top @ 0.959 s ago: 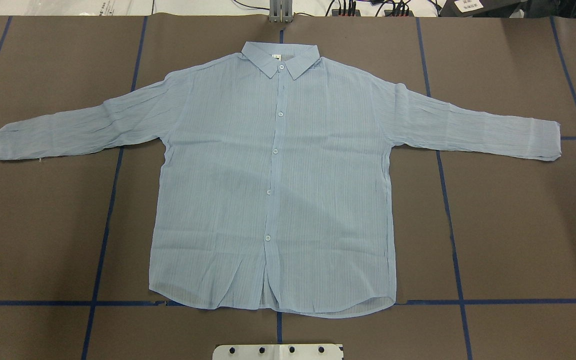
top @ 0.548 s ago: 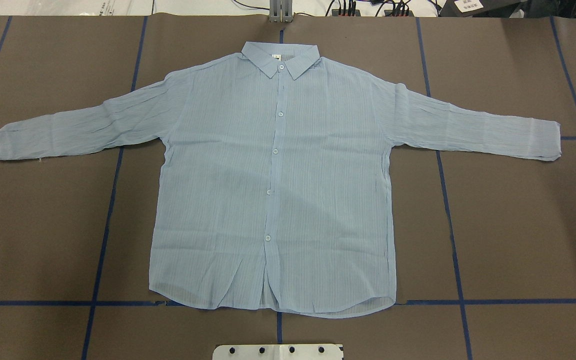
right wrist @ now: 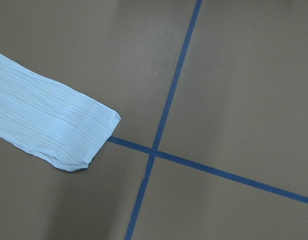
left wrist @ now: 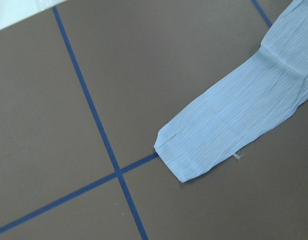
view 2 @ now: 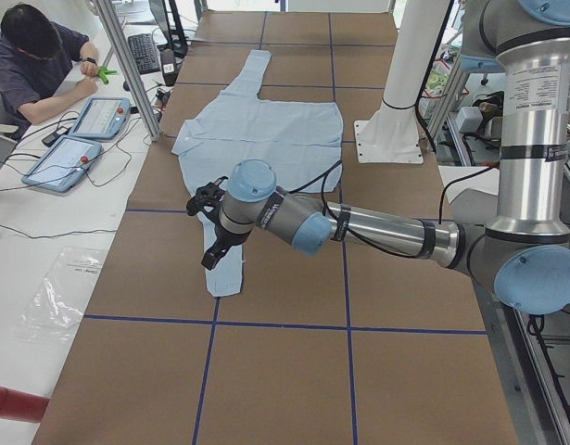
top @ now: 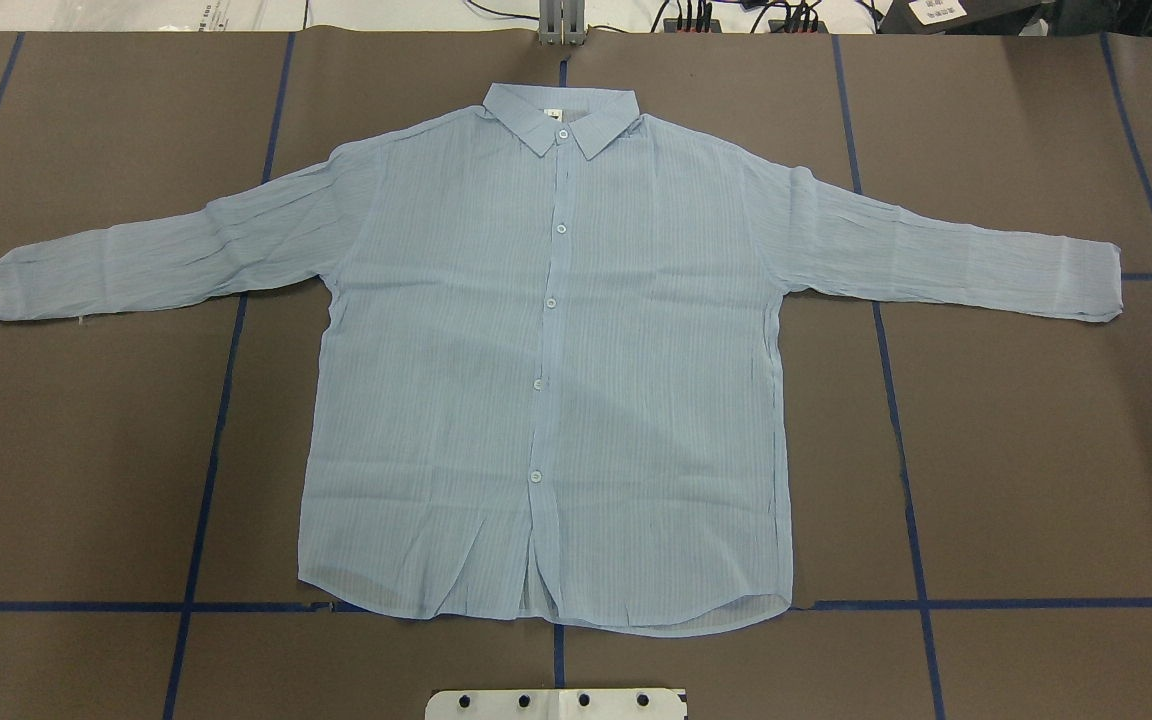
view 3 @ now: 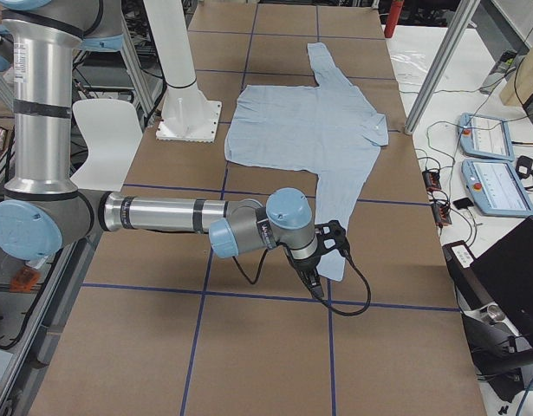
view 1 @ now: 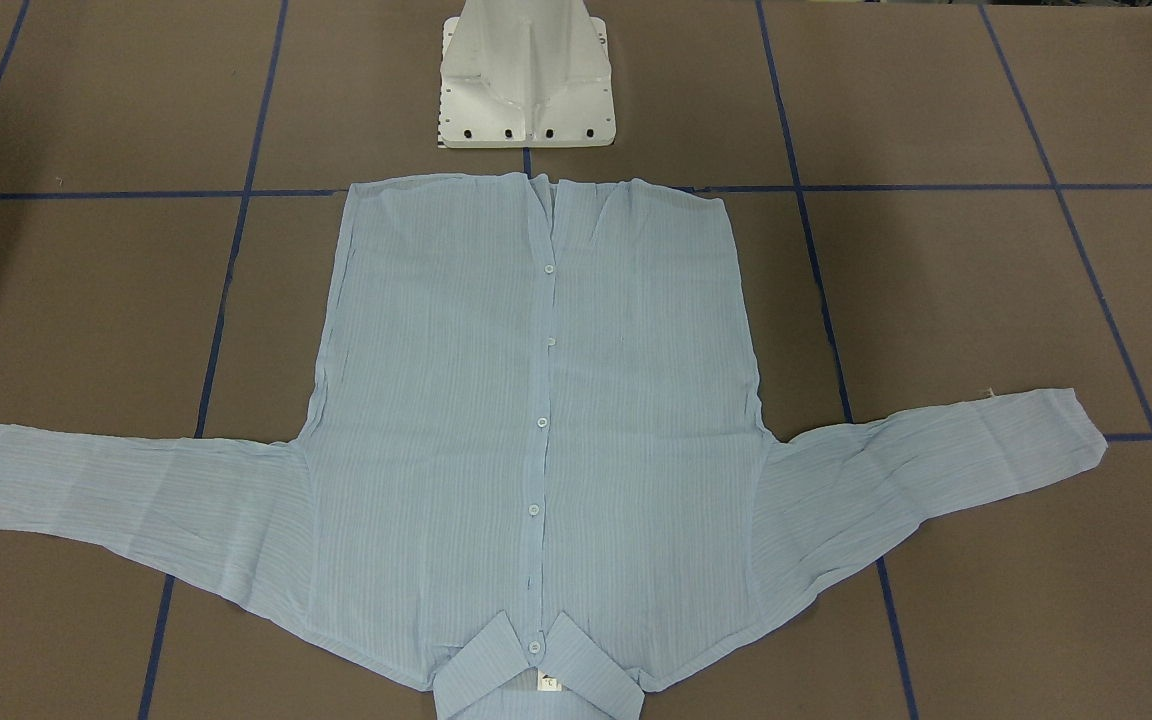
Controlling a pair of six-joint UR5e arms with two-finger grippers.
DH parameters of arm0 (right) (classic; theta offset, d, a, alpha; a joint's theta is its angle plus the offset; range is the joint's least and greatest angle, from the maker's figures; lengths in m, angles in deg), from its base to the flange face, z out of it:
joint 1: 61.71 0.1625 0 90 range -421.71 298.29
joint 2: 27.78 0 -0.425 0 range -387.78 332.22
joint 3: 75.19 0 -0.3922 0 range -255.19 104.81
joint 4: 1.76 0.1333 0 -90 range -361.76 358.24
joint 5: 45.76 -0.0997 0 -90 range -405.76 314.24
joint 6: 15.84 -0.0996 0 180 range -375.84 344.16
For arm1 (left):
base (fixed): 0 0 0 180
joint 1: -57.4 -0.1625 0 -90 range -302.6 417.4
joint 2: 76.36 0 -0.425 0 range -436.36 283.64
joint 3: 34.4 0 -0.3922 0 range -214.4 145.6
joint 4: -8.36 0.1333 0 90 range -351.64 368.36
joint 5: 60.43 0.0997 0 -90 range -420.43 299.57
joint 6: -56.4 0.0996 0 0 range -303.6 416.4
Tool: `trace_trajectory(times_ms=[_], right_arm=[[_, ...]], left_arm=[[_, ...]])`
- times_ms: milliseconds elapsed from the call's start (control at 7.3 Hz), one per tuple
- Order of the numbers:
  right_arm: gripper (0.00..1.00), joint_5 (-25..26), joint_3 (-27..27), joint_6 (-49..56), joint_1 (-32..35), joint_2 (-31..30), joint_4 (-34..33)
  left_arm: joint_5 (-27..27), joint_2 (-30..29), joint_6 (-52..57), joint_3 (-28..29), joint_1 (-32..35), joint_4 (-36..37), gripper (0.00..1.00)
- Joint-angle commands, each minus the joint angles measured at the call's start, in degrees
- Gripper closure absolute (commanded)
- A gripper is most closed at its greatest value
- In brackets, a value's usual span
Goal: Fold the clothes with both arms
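Note:
The pale blue striped shirt (top: 556, 380) lies flat and buttoned on the brown table, sleeves spread out, collar at the far edge. It also shows in the front view (view 1: 536, 400) and both side views (view 2: 266, 130) (view 3: 309, 130). My left gripper (view 2: 213, 252) hangs over the left sleeve's cuff (left wrist: 209, 145). My right gripper (view 3: 328, 251) hangs over the right sleeve's cuff (right wrist: 58, 130). Both grippers show only in the side views, so I cannot tell whether they are open or shut. Neither wrist view shows its fingers.
The white pedestal base (view 1: 526, 80) stands by the shirt's hem. Blue tape lines (top: 226, 400) cross the table. A seated person (view 2: 39, 65) and tablets (view 2: 67, 158) are beyond the far edge. Control pendants (view 3: 491, 165) lie there too.

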Motion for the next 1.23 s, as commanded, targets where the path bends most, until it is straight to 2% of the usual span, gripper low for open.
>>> trace_trajectory(times_ms=[0,274,411,548,685,822,1096], right_arm=[[0.00,-1.73,-2.51,-13.05,-4.09,0.57,7.32],[0.00,4.30,-7.33,-33.55,-14.09,1.18,23.18],[0.01,10.69,-11.45,-41.22,-18.93,2.31,30.40],[0.02,13.19,-16.80,-44.08,-21.59,4.50,35.17],[0.02,14.87,-21.20,-46.03,-24.22,7.48,36.52],[0.03,18.62,-22.64,-46.39,-26.51,8.55,36.53],[0.14,18.93,-23.00,-49.98,-27.58,8.65,36.53]], left_arm=[[-0.10,-2.09,-0.09,3.51,0.10,-5.25,0.00],[-0.19,-1.92,-0.09,3.25,0.10,-5.34,0.00],[-0.19,-1.83,-0.01,2.82,0.19,-5.34,0.00],[-0.19,-1.83,0.17,2.73,0.19,-5.34,0.00],[-0.28,-1.83,0.34,2.73,0.19,-5.34,0.00],[-0.37,-1.83,0.35,2.64,0.19,-5.34,0.00],[-0.28,-1.83,0.26,2.64,0.28,-5.34,0.00]])
